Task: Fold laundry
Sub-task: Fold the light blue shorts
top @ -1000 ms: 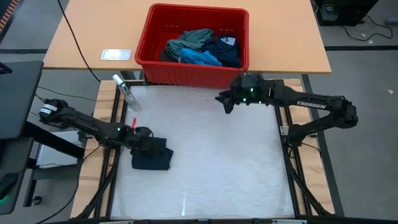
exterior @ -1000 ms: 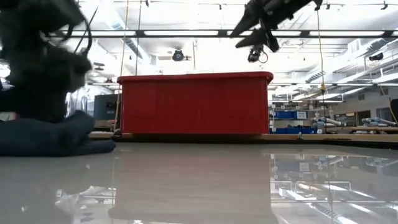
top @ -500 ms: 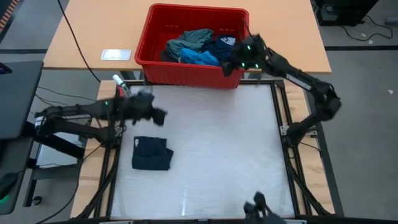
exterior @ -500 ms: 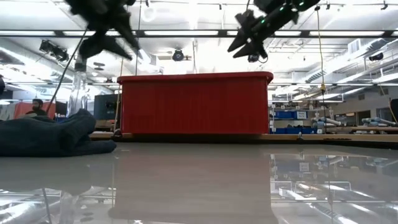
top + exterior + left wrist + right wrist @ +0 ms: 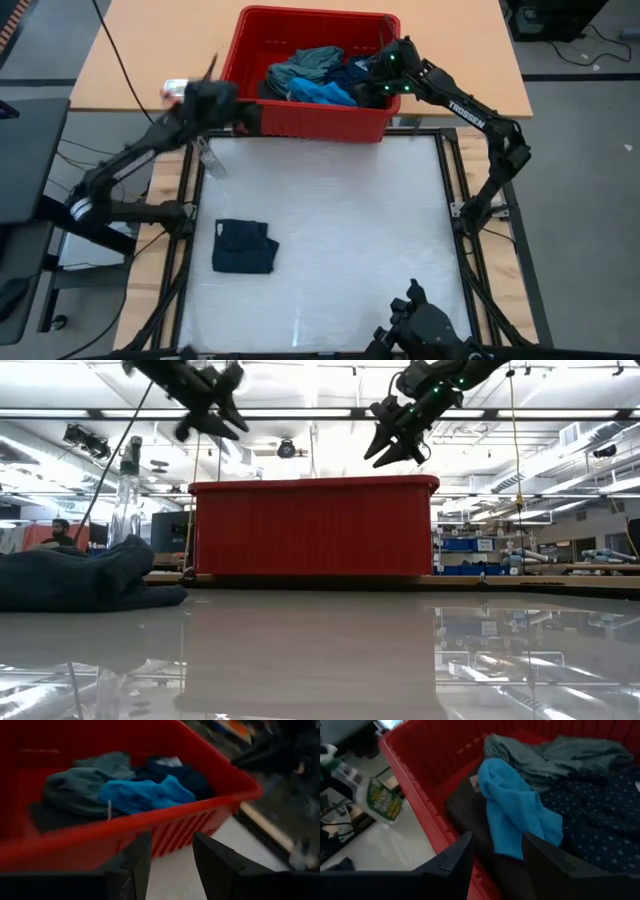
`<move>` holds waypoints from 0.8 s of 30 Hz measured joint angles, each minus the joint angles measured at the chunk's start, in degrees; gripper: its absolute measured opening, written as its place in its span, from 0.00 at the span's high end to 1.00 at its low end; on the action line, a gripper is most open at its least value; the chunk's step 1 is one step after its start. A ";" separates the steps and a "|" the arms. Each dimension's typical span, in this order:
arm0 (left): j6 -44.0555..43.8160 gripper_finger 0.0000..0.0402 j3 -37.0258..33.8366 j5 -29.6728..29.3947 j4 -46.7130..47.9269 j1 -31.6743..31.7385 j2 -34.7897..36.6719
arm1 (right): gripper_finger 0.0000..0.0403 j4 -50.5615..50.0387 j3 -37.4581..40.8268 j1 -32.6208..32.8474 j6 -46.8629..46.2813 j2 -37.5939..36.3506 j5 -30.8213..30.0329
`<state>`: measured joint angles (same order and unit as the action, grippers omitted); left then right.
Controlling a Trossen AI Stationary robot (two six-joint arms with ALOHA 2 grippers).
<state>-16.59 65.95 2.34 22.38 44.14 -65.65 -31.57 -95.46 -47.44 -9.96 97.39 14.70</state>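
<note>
The red bin (image 5: 312, 112) holds a bright blue garment (image 5: 322, 93), a grey-green shirt (image 5: 303, 65) and a navy dotted piece (image 5: 358, 82). A charcoal-grey one (image 5: 470, 815) lies under them. A dark navy small garment (image 5: 243, 247) lies folded on the white table, at the left. My right gripper (image 5: 385, 78) is open above the bin's right side, with the blue garment (image 5: 520, 815) just ahead of it. My left gripper (image 5: 218, 100) is open and empty at the bin's left front corner, facing the clothes (image 5: 145, 795).
A spray bottle (image 5: 205, 155) stands at the table's back left edge, below my left arm. The bin sits on a wooden table (image 5: 130, 60) behind the white work surface (image 5: 340, 230). A dark device (image 5: 420, 330) is at the front edge.
My left gripper left the folded navy garment and swung up to the bin's left corner. My right gripper moved from over the table's back to above the bin.
</note>
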 joint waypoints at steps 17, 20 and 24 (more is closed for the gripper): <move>35.68 0.65 59.94 11.81 30.47 10.19 -54.14 | 0.57 -10.71 0.02 1.31 -0.54 1.02 -6.37; 41.59 0.65 65.08 15.47 31.79 10.16 -58.67 | 0.57 -11.84 0.02 1.54 -0.90 1.02 -6.72; 46.17 0.65 66.98 23.08 31.38 10.12 -60.59 | 0.57 -12.21 0.02 1.55 -1.84 1.00 -6.95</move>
<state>29.58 132.92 25.42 53.76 54.26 -126.24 -43.79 -95.44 -45.89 -11.80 98.39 7.76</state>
